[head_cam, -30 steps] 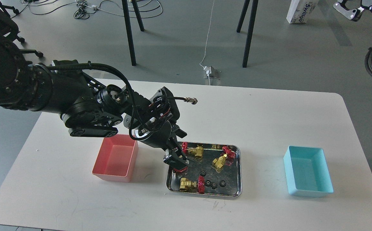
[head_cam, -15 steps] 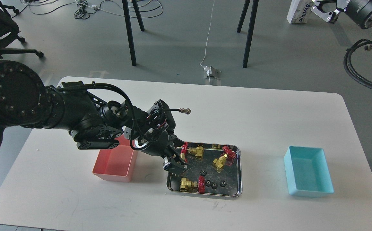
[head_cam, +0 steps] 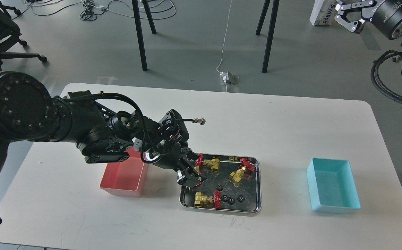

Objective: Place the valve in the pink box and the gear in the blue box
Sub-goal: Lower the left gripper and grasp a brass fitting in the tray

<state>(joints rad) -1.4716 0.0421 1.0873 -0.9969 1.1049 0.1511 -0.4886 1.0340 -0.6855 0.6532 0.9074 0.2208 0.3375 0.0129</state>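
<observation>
- Steel tray [head_cam: 256, 184] sits mid-counter [head_cam: 273, 132], with valves [head_cam: 237, 175] and gears [head_cam: 241, 198] in it.
- Three valves show clearly: two at the back, one at the front left [head_cam: 206, 200]; four gears lie along the front.
- Pink box [head_cam: 124, 178] is left of the tray, blue box [head_cam: 332, 189] well to the right.
- Left end effector [head_cam: 191, 177] is low over the tray's left edge; I cannot tell whether it grips anything.
- Right end effector [head_cam: 347, 14] is up at top right off the counter, fingers spread.
</observation>
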